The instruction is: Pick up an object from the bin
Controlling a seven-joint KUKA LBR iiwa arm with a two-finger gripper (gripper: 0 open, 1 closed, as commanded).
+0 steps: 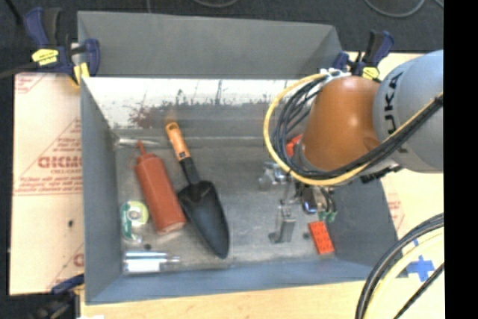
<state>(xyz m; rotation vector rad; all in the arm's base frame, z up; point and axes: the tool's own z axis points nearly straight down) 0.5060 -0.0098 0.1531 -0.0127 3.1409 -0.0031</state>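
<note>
the gripper (299,214) is hanging low over the right part of the bin (224,97), under the arm's orange cover (340,123) and its cables (280,112). i cannot tell whether it is standing apart or together, as the wrist is hiding too much of it. nothing is showing in its grasp.

the nearest thing is a small orange-red block (322,237), lying on the floor by the near right corner, just beside the gripper's tip. well apart to the left, a trowel (203,211) with an orange handle is lying next to a red bottle (158,194). a green-white roll (134,217) and a pale stick (149,262) are lying by the bottle's near end.

judging from this, the pick is not yet made. to do it well, the gripper is needing to centre over the block and turn so its closing line is crossing the block's narrow side. then it should be coming down plumb, minding the sloped wall (358,235) close by. closing too high or off-centre is likely to tip the block or push it into the corner.
</note>
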